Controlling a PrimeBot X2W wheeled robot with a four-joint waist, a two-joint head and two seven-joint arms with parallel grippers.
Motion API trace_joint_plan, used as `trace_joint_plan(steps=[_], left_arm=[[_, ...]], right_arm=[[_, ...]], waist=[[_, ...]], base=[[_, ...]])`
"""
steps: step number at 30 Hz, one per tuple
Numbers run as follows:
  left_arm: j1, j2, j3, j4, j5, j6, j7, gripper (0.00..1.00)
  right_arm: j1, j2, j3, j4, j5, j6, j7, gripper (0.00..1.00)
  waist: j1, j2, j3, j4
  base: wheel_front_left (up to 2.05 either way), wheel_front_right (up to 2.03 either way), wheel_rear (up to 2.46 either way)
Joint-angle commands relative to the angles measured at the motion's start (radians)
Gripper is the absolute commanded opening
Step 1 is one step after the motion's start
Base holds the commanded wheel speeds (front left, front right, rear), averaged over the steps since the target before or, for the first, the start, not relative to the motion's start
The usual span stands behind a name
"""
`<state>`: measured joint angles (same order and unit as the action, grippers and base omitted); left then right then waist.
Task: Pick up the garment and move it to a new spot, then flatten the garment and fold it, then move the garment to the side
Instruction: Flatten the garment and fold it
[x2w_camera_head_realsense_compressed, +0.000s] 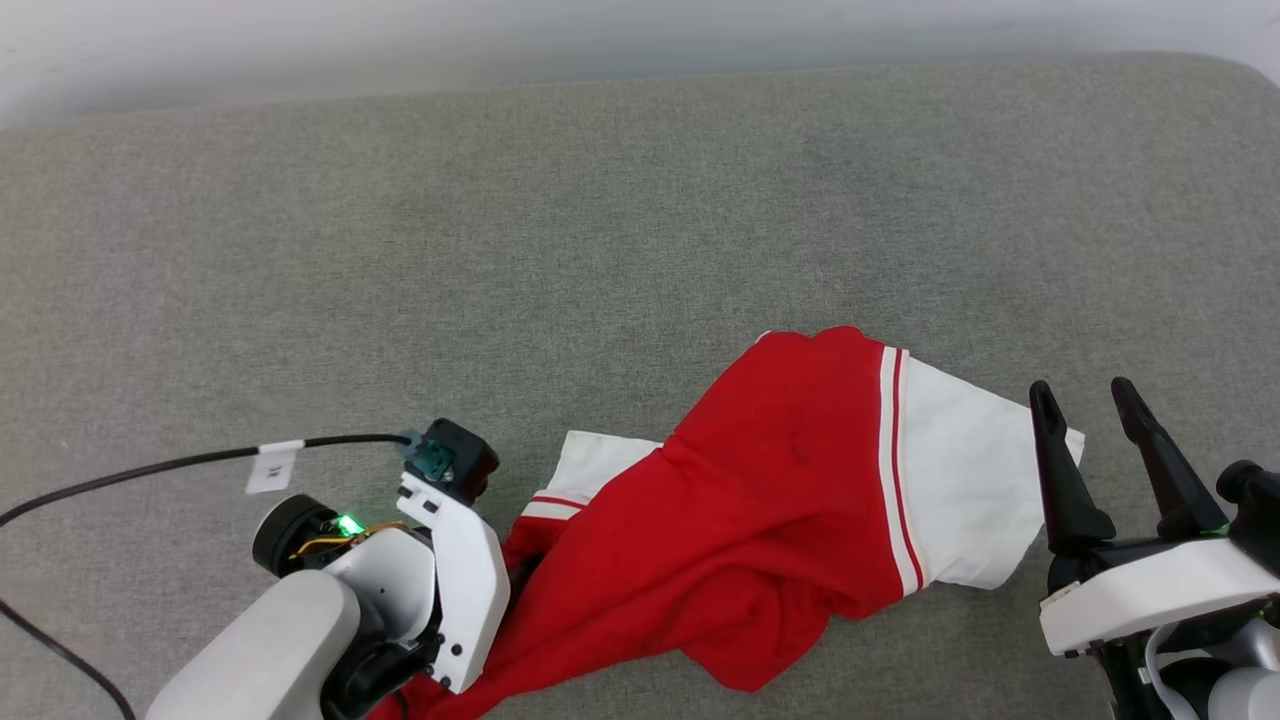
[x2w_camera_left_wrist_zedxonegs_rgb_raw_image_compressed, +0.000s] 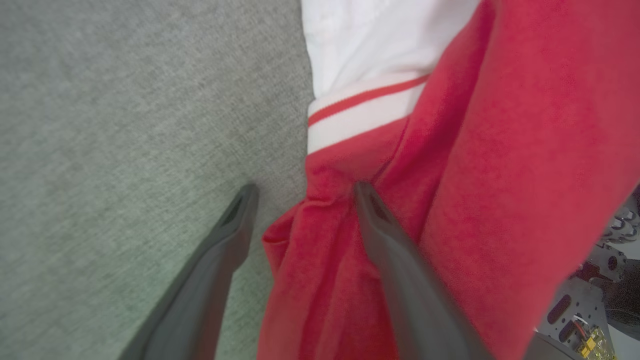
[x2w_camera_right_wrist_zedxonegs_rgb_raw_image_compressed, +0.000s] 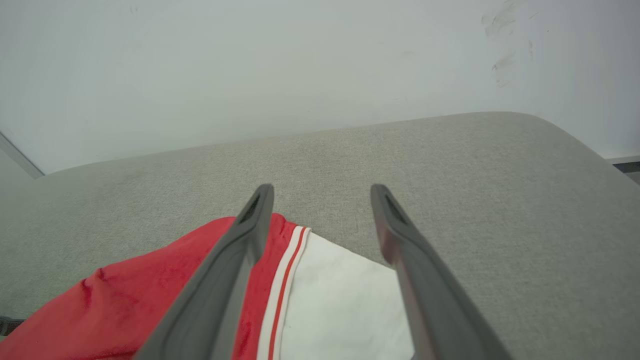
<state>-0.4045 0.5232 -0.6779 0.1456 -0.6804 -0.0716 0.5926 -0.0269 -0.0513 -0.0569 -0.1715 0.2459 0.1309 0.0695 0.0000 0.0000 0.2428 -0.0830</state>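
Two grippers flank the garment (x2w_camera_head_realsense_compressed: 760, 500), a red jersey with white sleeves that lies rumpled and unfolded directly on the grey tabletop (x2w_camera_head_realsense_compressed: 620, 220), not inside anything. The lettered face cannot be seen.

The left gripper (x2w_camera_left_wrist_zedxonegs_rgb_raw_image_compressed: 305, 195) is at the garment's left edge with its fingers apart. One finger rests on bare tabletop just beside the cloth and the other is pressed into a bunched red fold next to the striped cuff (x2w_camera_left_wrist_zedxonegs_rgb_raw_image_compressed: 360, 107). That straddle looks like the set-up for a pinch, so the cloth can be lifted to a new spot; nothing is clamped yet.

The right gripper (x2w_camera_head_realsense_compressed: 1080, 390) is at the garment's right edge, over the white sleeve (x2w_camera_head_realsense_compressed: 960, 470), also spread wide and holding nothing. It is idle there, well above the cloth, while the left gripper works alone.
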Motion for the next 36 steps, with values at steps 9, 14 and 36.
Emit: trace_joint_plan(steps=[9, 14, 36], left_arm=[[-0.033, -0.020, -0.032, 0.031, 0.049, -0.001, -0.066, 0.00], [-0.047, -0.030, 0.041, 0.007, 0.111, 0.091, -0.253, 0.00], [0.411, -0.106, 0.217, -0.007, -0.094, 0.319, -0.442, 1.00]], right_arm=[[-0.013, 0.002, -0.007, 0.013, -0.007, 0.000, -0.009, 1.00], [0.002, 0.002, -0.013, 0.014, -0.006, 0.000, -0.002, 1.00], [0.040, 0.002, -0.013, -0.015, -0.018, 0.000, 0.025, 1.00]], waist=[[0.0000, 0.0000, -0.022, 0.012], [0.0000, 0.0000, -0.048, 0.035], [0.0000, 0.0000, -0.100, 0.086]], base=[[0.00, 0.00, 0.00], [0.00, 0.00, 0.00], [0.00, 0.00, 0.00]])
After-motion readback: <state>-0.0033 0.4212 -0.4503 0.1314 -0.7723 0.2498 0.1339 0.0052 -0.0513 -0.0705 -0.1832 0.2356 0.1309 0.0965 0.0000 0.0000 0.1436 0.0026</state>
